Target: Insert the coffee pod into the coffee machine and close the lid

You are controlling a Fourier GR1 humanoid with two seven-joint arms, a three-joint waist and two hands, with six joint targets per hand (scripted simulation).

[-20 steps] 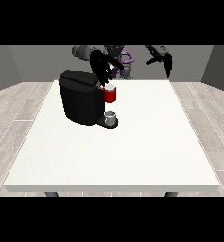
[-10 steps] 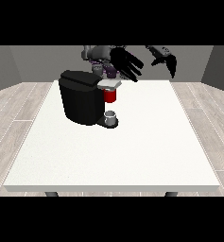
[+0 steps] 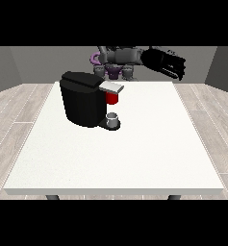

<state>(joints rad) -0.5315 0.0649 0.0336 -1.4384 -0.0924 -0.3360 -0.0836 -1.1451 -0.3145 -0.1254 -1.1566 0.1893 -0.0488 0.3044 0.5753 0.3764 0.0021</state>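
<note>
The black coffee machine [image 3: 84, 101] stands on the left half of the white table [image 3: 134, 153]. Its grey lid [image 3: 111, 87] lies flat over the brew head, with a red thing at the machine [image 3: 112, 98] just under it. A small grey thing [image 3: 113, 119] sits on the machine's base; I cannot tell whether it is the pod. The hand at the view's right [image 3: 164, 63] hangs in the air beyond the table's far edge, fingers close together, holding nothing. The other hand does not show; the robot's torso [image 3: 118, 60] is seen there, with an arm reaching across it to the right.
The machine is the only tall thing on the table. White tabletop stretches to its right and towards the camera. Wooden floor surrounds the table.
The hand at the view's left, above the machine a second ago, swung rightwards and now shows at the view's right, in front of the other hand.
</note>
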